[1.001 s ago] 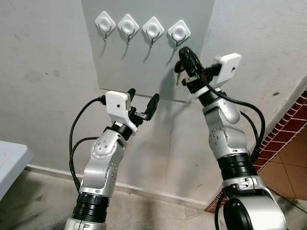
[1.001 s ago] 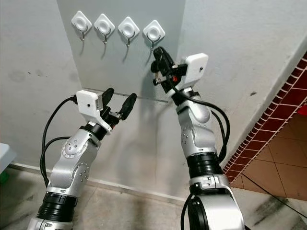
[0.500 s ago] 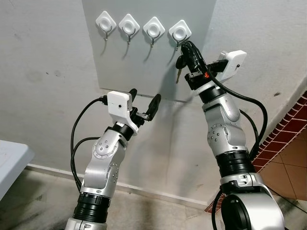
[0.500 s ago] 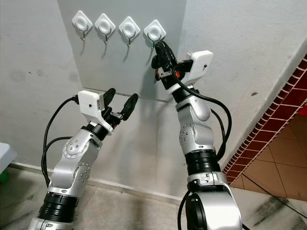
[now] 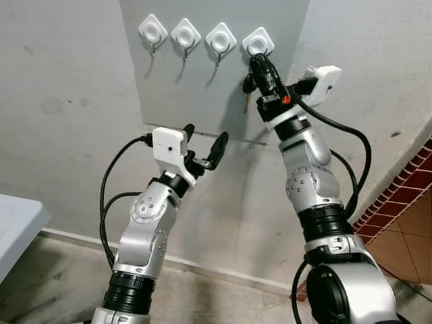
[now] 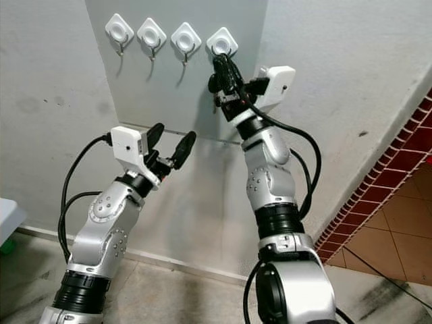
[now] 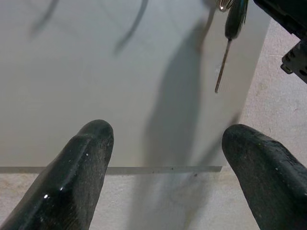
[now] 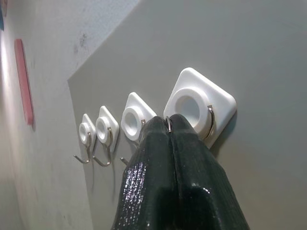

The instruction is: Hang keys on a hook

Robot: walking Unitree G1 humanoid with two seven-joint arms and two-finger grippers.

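Keys (image 5: 247, 86) hang down from the right gripper (image 5: 259, 67), whose fingers are pressed shut on the key ring. The ring sits right at the rightmost hook (image 8: 209, 125) on the grey panel (image 5: 196, 94), and the key points straight down. Whether the ring is over the hook yet cannot be told. The left gripper (image 5: 202, 144) waits lower down, fingers wide open, holding nothing.
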